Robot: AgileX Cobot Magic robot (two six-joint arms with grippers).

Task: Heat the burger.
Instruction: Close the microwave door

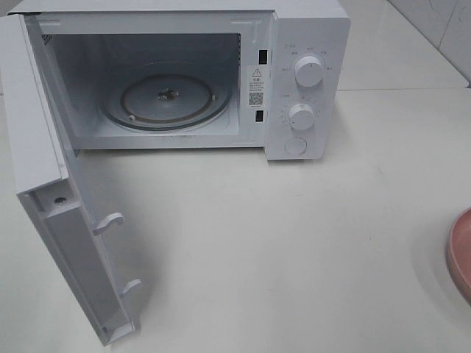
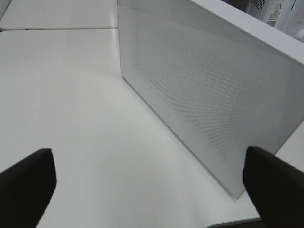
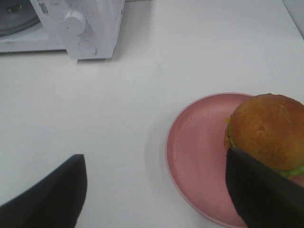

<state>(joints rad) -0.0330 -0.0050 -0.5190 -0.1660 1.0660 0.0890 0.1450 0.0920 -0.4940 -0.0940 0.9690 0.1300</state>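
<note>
The burger [image 3: 268, 126], with a glossy brown bun and a green lettuce edge, sits on a round pink plate [image 3: 194, 142] in the right wrist view. My right gripper [image 3: 156, 194] is open. One dark finger [image 3: 261, 190] stands in front of the burger's near side and the other lies off the plate, so the burger is not between them. In the high view only the plate's rim [image 1: 462, 254] shows at the right edge, and the burger and both grippers are out of frame. My left gripper [image 2: 152, 190] is open and empty beside the microwave door [image 2: 204, 80].
The white microwave [image 1: 309, 44] stands at the back with its door [image 1: 37, 132] swung wide open to the left. Its glass turntable [image 1: 165, 99] is bare. Two knobs [image 1: 307, 71] sit on its right panel. White tabletop [image 1: 280, 243] lies between microwave and plate.
</note>
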